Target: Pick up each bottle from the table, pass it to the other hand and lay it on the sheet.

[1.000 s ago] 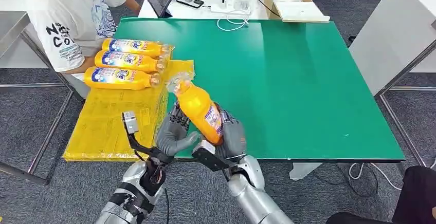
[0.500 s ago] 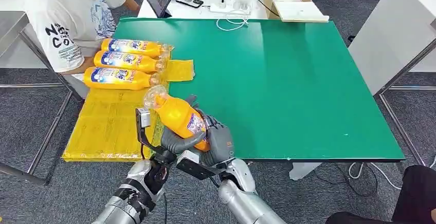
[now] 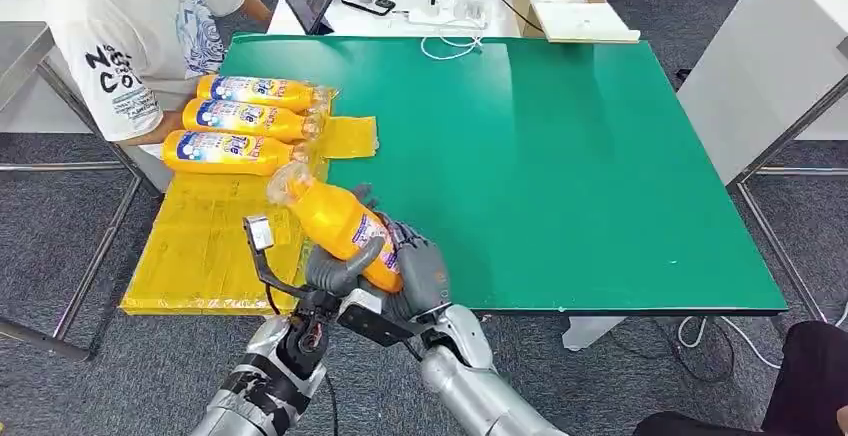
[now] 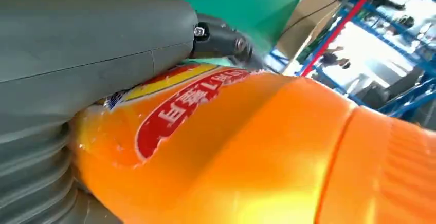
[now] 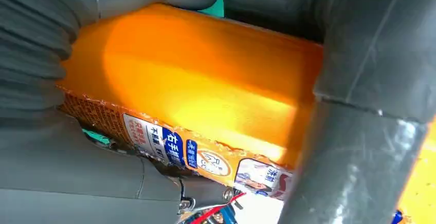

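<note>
At the table's near edge, I have both hands on one orange bottle [image 3: 340, 228]: left hand [image 3: 335, 268] wrapped around its lower body, right hand [image 3: 418, 274] gripping beside it. It tilts, neck toward the yellow sheet [image 3: 205, 241], where three bottles [image 3: 245, 118] lie.

Both hands are wrapping the bottle [image 3: 342, 230], hiding its base and most of the label. Left hand [image 3: 335, 268] and right hand [image 3: 418, 274] overlapping; can't tell which is bearing it. Person's [image 3: 130, 36] head cut off by frame edge.
</note>
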Robot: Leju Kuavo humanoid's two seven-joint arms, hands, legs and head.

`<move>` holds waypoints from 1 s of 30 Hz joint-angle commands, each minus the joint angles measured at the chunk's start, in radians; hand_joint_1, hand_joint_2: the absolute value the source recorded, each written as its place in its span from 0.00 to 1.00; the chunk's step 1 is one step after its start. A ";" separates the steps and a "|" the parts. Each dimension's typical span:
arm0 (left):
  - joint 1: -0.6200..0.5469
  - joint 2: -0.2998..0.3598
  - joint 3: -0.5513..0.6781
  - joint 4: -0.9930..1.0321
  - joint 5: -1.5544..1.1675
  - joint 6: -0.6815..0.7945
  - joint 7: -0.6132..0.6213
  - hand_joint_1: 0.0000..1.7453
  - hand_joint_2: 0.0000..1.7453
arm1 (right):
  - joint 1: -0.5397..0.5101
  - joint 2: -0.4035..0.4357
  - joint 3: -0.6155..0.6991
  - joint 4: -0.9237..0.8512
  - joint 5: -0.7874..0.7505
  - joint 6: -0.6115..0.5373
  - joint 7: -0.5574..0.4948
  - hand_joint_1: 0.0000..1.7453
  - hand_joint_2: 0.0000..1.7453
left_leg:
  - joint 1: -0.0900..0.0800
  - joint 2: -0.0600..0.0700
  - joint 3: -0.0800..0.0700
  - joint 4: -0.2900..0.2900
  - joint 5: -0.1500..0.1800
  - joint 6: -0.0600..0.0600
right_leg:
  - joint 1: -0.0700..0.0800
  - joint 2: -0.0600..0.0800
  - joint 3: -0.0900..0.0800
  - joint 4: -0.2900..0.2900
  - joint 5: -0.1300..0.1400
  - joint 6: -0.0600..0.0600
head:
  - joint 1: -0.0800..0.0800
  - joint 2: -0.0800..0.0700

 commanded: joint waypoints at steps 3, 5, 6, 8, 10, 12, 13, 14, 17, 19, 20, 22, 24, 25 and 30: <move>-0.041 -0.041 0.028 -0.046 0.011 0.025 0.001 1.00 1.00 | -0.008 0.007 0.081 0.085 0.005 0.037 0.000 1.00 1.00 | 0.000 -0.003 0.004 0.000 -0.002 0.001 | 0.001 -0.004 0.005 0.000 -0.003 -0.002 | 0.000 0.000; -0.035 -0.041 0.026 -0.063 0.005 0.054 -0.004 1.00 1.00 | -0.009 0.005 0.084 0.086 0.001 0.036 0.005 1.00 1.00 | 0.000 -0.002 0.003 0.000 -0.001 0.001 | 0.001 -0.003 0.004 0.000 -0.002 -0.001 | 0.000 0.000; -0.035 -0.041 0.026 -0.063 0.005 0.054 -0.004 1.00 1.00 | -0.009 0.005 0.084 0.086 0.001 0.036 0.005 1.00 1.00 | 0.000 -0.002 0.004 0.000 -0.002 0.001 | 0.001 -0.004 0.005 0.000 -0.003 -0.002 | 0.000 0.000; -0.036 -0.040 0.016 -0.065 -0.011 0.061 -0.010 1.00 1.00 | -0.015 0.005 0.085 0.090 0.002 0.040 0.010 1.00 1.00 | 0.000 -0.002 0.003 0.000 -0.001 0.001 | 0.001 -0.003 0.003 0.000 -0.002 -0.001 | 0.000 0.000; -0.035 -0.037 0.001 -0.063 -0.028 0.061 -0.014 1.00 1.00 | -0.019 0.005 0.084 0.092 0.000 0.043 0.015 1.00 1.00 | 0.000 -0.004 0.006 0.001 -0.003 0.002 | 0.001 -0.005 0.008 0.000 -0.005 -0.002 | 0.000 0.000; -0.035 -0.035 -0.016 -0.053 -0.051 0.066 -0.021 1.00 1.00 | -0.023 0.006 0.075 0.092 -0.014 0.051 0.016 0.62 1.00 | 0.000 -0.003 0.005 0.000 -0.002 0.002 | 0.001 -0.005 0.006 0.000 -0.004 -0.002 | 0.000 0.000; -0.035 -0.031 -0.025 -0.053 -0.063 0.064 -0.027 1.00 1.00 | -0.024 0.007 0.067 0.088 -0.023 0.052 0.017 0.00 1.00 | 0.000 -0.003 0.002 0.000 -0.001 0.001 | 0.001 -0.004 0.003 0.000 -0.002 -0.001 | 0.000 0.000; -0.033 -0.031 -0.030 -0.052 -0.077 0.073 -0.040 1.00 1.00 | -0.026 0.011 0.057 0.088 -0.038 0.069 0.027 0.00 0.00 | 0.000 -0.003 0.004 0.000 -0.002 0.001 | 0.000 -0.005 0.005 0.000 -0.003 -0.002 | 0.000 0.000; -0.034 -0.024 -0.031 -0.069 -0.158 0.140 -0.095 1.00 1.00 | -0.029 0.006 0.036 0.067 -0.069 0.093 0.038 0.00 0.00 | 0.000 -0.003 0.005 0.001 -0.002 0.001 | 0.001 -0.005 0.006 0.001 -0.003 -0.002 | 0.000 0.000; -0.038 -0.008 -0.034 -0.095 -0.270 0.242 -0.162 1.00 1.00 | -0.018 -0.007 0.003 0.026 -0.109 0.099 0.024 0.00 0.00 | 0.000 -0.002 0.002 0.000 -0.001 0.001 | 0.000 -0.003 0.002 0.000 -0.001 -0.001 | 0.000 0.000; -0.041 -0.004 -0.027 -0.106 -0.312 0.289 -0.182 1.00 1.00 | -0.014 -0.018 -0.012 -0.001 -0.128 0.107 0.017 0.00 0.00 | 0.000 -0.003 0.003 0.000 -0.001 0.001 | 0.001 -0.004 0.004 0.000 -0.002 -0.002 | 0.000 0.000; -0.046 0.007 -0.015 -0.120 -0.426 0.414 -0.232 1.00 1.00 | 0.002 -0.036 -0.037 -0.073 -0.151 0.101 0.007 0.00 0.00 | 0.000 -0.004 0.004 0.001 -0.002 0.001 | 0.000 -0.005 0.005 0.001 -0.003 -0.002 | 0.000 0.000; -0.054 0.015 0.017 -0.127 -0.502 0.503 -0.274 1.00 1.00 | 0.022 -0.058 -0.055 -0.166 -0.164 0.112 0.012 0.00 0.00 | 0.000 -0.003 0.004 0.001 -0.002 0.001 | 0.001 -0.005 0.005 0.000 -0.003 -0.002 | 0.000 0.000; -0.061 0.016 0.037 -0.124 -0.532 0.556 -0.287 1.00 1.00 | 0.028 -0.064 -0.064 -0.199 -0.168 0.107 0.014 0.00 0.00 | 0.000 -0.003 0.003 0.000 -0.001 0.001 | 0.000 -0.004 0.004 0.000 -0.002 -0.002 | 0.000 0.000; -0.088 0.030 0.082 -0.101 -0.613 0.670 -0.323 1.00 1.00 | 0.048 -0.069 -0.080 -0.273 -0.181 0.107 0.020 0.00 0.00 | 0.000 -0.002 0.004 0.000 -0.002 0.001 | 0.000 -0.002 0.005 0.000 -0.002 -0.002 | 0.000 0.000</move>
